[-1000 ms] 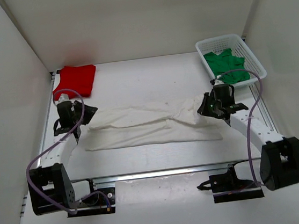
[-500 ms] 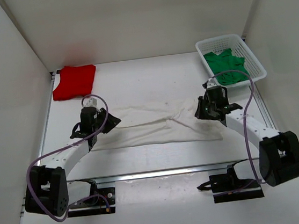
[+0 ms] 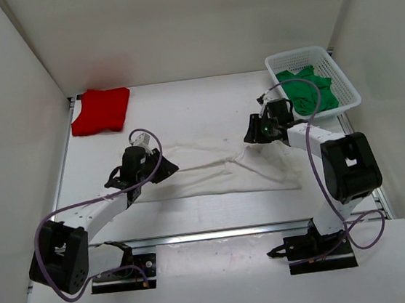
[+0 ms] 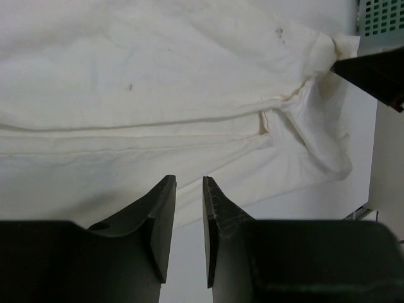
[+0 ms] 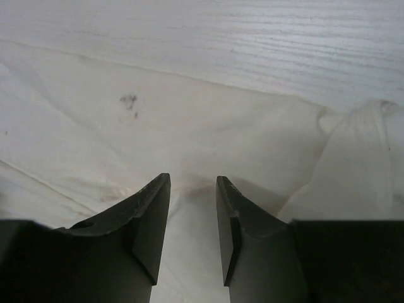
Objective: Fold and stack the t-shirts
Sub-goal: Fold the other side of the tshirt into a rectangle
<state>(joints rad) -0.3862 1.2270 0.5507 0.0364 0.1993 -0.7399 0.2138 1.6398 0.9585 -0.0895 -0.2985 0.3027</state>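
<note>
Red tee [image 3: 100, 110] folded, far-L corner of counter [image 3: 197, 108]. L claw [image 4: 188, 189] slightly open, empty, over white tee [image 3: 212, 174], which lies flat mid-counter, long axis L–R, R end bunched. R claw [image 5: 192, 189] open above that end. Green tee [image 3: 309, 89] in basket [image 3: 294, 53], far R.

**Where things lie on your table**

The spread t-shirt [image 3: 219, 168] lies across the middle of the table [image 3: 197, 108], running from left to right beyond the two arm bases. Behind it on your left, the folded t-shirt [image 3: 100, 110] sits in the far left corner, well apart from it. The basket [image 3: 346, 84] stands in the far right corner, with the third t-shirt [image 3: 309, 89] in it. The left gripper [image 3: 162, 167] is over the spread t-shirt's left end. The right gripper [image 3: 253, 132] is at its far right end (the basket is near, just behind it).
</note>
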